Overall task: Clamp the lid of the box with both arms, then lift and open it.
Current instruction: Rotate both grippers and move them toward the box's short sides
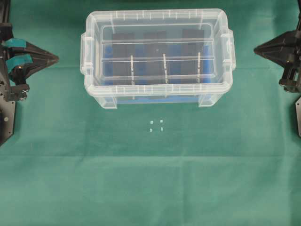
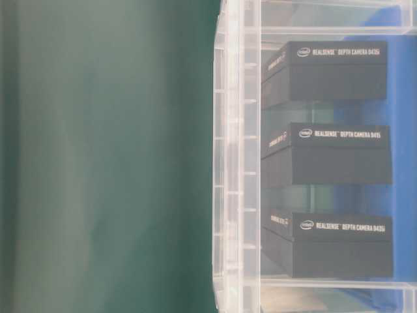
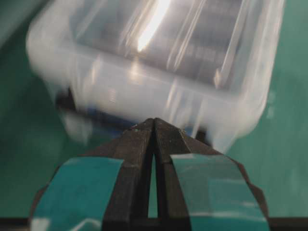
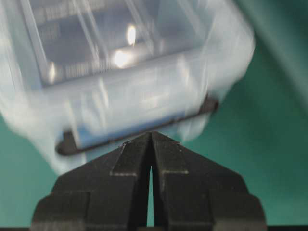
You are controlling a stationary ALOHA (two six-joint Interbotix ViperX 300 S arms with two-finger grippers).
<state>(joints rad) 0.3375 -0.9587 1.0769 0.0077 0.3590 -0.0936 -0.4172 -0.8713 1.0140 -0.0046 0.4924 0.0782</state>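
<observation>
While both arms sit pulled back at the table's edges, the left gripper (image 1: 55, 58) at nine o'clock in the overhead view has its teal-padded fingers (image 3: 211, 183) pressed together at the tips, with only a thin slit between them lower down in the left wrist view. At three o'clock the right gripper (image 1: 256, 48) is likewise pressed together, its plain black fingers (image 4: 187, 192) meeting at a point in the right wrist view. Each tip points inward at the box (image 1: 157, 94) and stands well apart from it.

Nearest the bottom of the overhead view, four small white marks (image 1: 156, 125) lie on the green cloth (image 1: 150, 188), at six o'clock from the box and just clear of it. Beyond them the clear plastic box rests above centre, toward twelve o'clock. Its lid (image 1: 155, 52) lies flat on top, ribs running across it, closed. Blue liner (image 2: 401, 189) shows through the walls.

Seen through the box wall in the table-level view, which appears turned on its side, three black cases (image 2: 326, 153) are stacked one above another in the picture. Each carries the Intel logo and white lettering: "REALSENSE DEPTH CAMERA D435i" on the top and bottom ones, "REALSENSE DEPTH CAMERA D415" on the middle one, as far as the small print can be read.

Both wrist views show the box blurred.
</observation>
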